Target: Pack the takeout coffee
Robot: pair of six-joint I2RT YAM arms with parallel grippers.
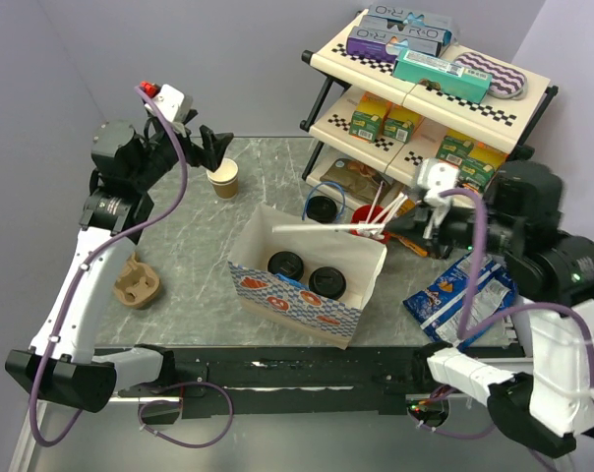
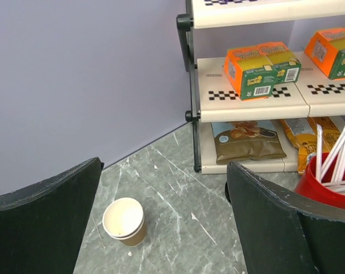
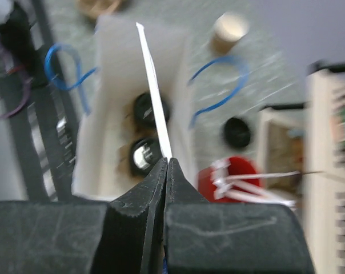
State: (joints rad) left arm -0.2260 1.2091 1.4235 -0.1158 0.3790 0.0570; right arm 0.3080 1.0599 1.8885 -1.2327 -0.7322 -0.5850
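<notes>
Two brown cups with black lids (image 1: 285,264) (image 1: 326,281) stand inside the white takeout box (image 1: 277,293); they also show blurred in the right wrist view (image 3: 149,108) (image 3: 144,158). My right gripper (image 1: 387,229) is shut on a white stirrer (image 1: 317,228) held level over the box, seen also in the right wrist view (image 3: 153,91). My left gripper (image 1: 214,147) is open and empty, held above the lidless brown cup (image 1: 223,178), which sits between its fingers in the left wrist view (image 2: 124,221).
A red cup of white stirrers (image 1: 373,218) and a loose black lid (image 1: 322,208) sit by the box's far side. A shelf rack (image 1: 430,98) with cartons stands at the back right. A brown cup carrier (image 1: 138,283) lies at left, a blue snack bag (image 1: 454,295) at right.
</notes>
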